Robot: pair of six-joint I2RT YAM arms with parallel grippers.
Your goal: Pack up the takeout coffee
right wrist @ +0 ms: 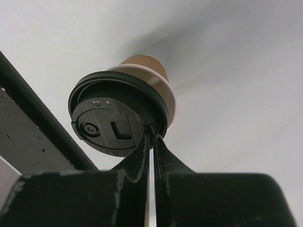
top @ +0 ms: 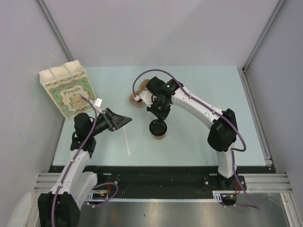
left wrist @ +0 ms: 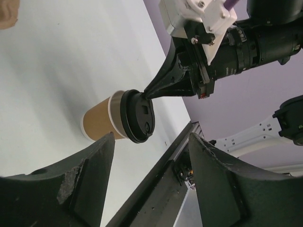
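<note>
The left hand (top: 124, 119), fingers apart, points right near the left edge of the bench (top: 203, 90). The right hand (top: 160, 121), fingers pressed together, points down mid-bench.

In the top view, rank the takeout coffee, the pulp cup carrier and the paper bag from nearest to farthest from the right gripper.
1. The takeout coffee: at the right gripper fingertips, mid-table.
2. The cup carrier: behind the gripper, slightly left, partly hidden by the arm.
3. The paper bag: far left, by the wall.

Coffee cup (top: 160, 130) stands on the table (top: 213, 85); carrier (top: 135, 99) behind it, stir stick (top: 127, 139) left, bag (top: 68, 92) farther left
</note>
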